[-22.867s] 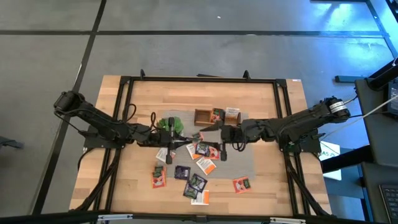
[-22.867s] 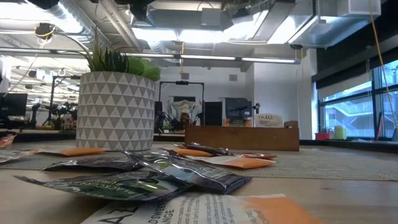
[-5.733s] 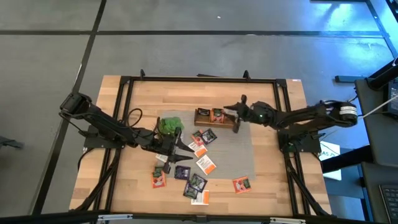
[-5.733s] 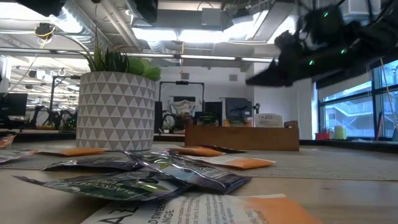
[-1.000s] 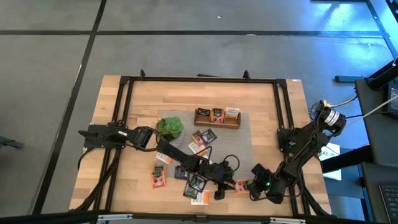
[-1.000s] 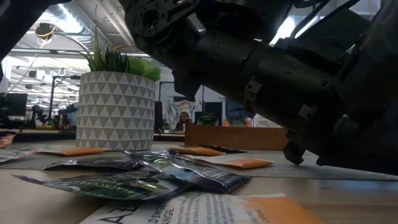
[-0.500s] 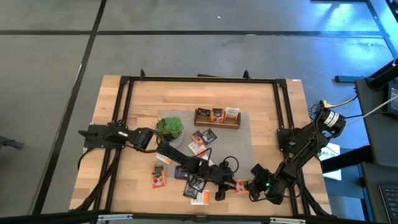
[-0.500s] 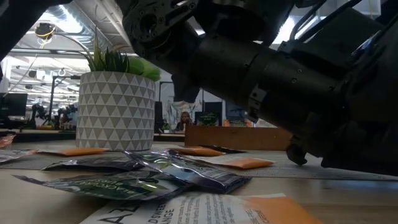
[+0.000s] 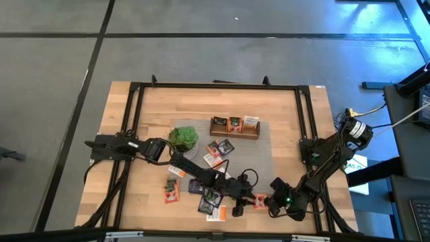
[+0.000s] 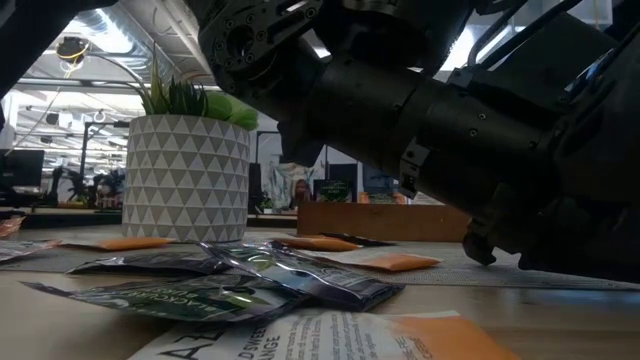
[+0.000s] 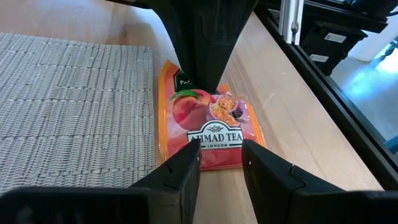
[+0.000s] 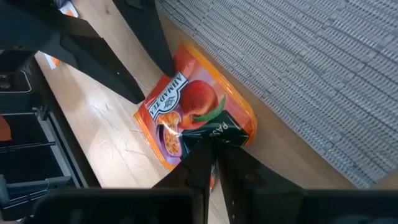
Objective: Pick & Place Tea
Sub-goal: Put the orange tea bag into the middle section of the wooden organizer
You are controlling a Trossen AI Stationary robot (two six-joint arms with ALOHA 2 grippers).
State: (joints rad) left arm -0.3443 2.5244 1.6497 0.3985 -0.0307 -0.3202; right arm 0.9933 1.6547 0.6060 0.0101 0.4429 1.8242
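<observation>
While my right gripper [image 12: 214, 146] pinches one edge of the orange tea packet [image 11: 208, 124], my left gripper [image 11: 221, 163] sits at the opposite edge with its fingers spread apart, one on each side. That packet lies on bare wood just beside the grey mat [image 11: 68, 106], touching its edge. Other tea packets [image 9: 213, 153] lie scattered on the mat, near the wooden box [image 9: 234, 126].

bare mat [image 9: 259, 153] beside the wooden box [image 9: 234, 126]; sachet pile [image 9: 208, 181] crowding front-left
</observation>
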